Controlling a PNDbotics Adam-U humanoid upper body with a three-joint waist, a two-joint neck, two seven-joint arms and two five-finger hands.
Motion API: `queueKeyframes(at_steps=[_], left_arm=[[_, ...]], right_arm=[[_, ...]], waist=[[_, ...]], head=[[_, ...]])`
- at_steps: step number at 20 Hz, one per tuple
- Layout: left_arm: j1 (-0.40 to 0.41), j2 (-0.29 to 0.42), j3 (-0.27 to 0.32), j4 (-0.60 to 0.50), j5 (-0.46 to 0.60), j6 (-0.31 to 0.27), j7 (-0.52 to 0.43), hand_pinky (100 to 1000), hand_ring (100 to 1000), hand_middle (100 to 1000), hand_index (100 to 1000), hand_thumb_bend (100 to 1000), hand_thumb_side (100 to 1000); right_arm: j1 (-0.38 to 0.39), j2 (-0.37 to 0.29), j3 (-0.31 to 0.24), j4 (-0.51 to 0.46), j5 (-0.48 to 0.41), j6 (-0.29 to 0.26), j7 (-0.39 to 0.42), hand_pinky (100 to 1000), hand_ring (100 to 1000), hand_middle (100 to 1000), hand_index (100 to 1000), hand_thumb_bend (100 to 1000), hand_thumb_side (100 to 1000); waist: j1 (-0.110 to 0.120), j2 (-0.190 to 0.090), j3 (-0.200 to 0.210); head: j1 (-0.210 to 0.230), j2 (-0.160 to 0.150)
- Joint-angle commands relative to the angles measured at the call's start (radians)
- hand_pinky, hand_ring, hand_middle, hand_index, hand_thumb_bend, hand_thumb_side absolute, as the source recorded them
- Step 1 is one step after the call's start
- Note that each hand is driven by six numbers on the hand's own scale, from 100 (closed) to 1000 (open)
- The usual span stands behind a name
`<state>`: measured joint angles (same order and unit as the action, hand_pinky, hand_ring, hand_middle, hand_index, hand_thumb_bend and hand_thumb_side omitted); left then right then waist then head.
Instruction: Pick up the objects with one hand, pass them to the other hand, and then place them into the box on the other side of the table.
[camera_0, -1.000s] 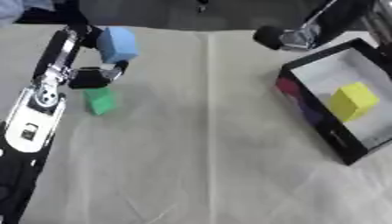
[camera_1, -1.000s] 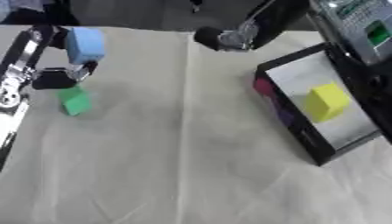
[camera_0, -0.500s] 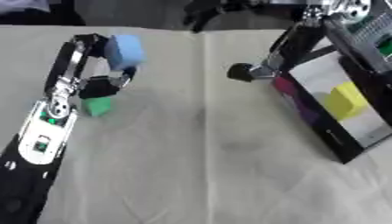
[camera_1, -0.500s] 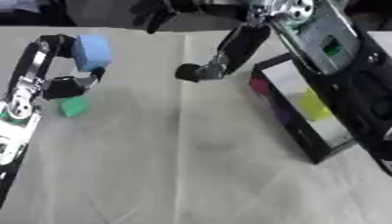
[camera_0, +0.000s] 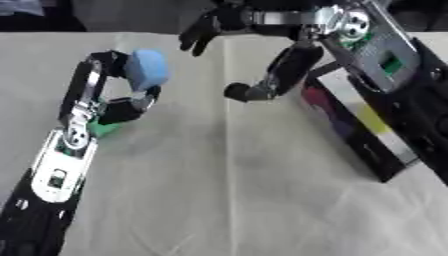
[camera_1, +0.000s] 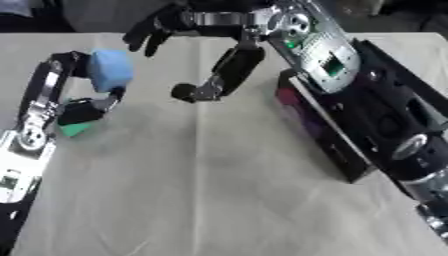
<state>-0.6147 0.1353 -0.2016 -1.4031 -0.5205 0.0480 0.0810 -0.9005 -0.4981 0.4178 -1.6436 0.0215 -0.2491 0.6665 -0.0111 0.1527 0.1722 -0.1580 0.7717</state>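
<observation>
The left hand (camera_0: 118, 87) pinches a blue block (camera_0: 147, 68) that looks light and soft; the spread right hand (camera_0: 219, 27) should take its free sides.

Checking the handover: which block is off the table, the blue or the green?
The blue block, held up by the left robot hand. The green block sits on the cloth beneath that hand.

You are looking down on a cream cloth (camera_0: 262, 200) that is covering the table, with a straight crease (camera_0: 229, 190) running down its middle towards you. Beyond its far edge a dark band (camera_0: 131, 15) is showing, with a pale bluish patch (camera_0: 19, 6) sitting in its left corner.
</observation>
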Motion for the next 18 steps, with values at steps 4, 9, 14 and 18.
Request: queueKeyframes(at_steps=[4, 9, 14, 18], left_arm=[[-0.009, -0.017, -0.011, -0.043, -0.045, -0.014, 0.005, 723, 576, 450, 475, 100, 100], [-0.009, -0.029, -0.019, -0.057, -0.064, -0.013, 0.012, 722, 576, 449, 474, 100, 100], [-0.014, -0.041, -0.023, -0.062, -0.078, -0.014, 0.016, 723, 577, 448, 473, 100, 100], [-0.016, -0.047, -0.026, -0.066, -0.091, -0.018, 0.025, 722, 576, 446, 471, 100, 100]], right_arm=[[-0.043, 0.017, 0.016, 0.022, 0.059, -0.004, -0.043, 903, 827, 840, 923, 268, 114], [-0.047, 0.039, 0.02, 0.05, 0.105, -0.008, -0.087, 904, 825, 839, 945, 362, 162], [-0.049, 0.057, 0.029, 0.053, 0.145, -0.012, -0.093, 906, 828, 838, 944, 408, 197], [-0.056, 0.07, 0.028, 0.061, 0.183, 0.006, -0.119, 905, 829, 827, 928, 428, 153]], waist=[[0.005, -0.024, 0.009], [0.005, -0.02, 0.016], [0.005, -0.018, 0.02], [0.005, -0.016, 0.024]], head=[[-0.004, -0.002], [-0.006, -0.002], [-0.004, -0.002], [-0.008, -0.002]])
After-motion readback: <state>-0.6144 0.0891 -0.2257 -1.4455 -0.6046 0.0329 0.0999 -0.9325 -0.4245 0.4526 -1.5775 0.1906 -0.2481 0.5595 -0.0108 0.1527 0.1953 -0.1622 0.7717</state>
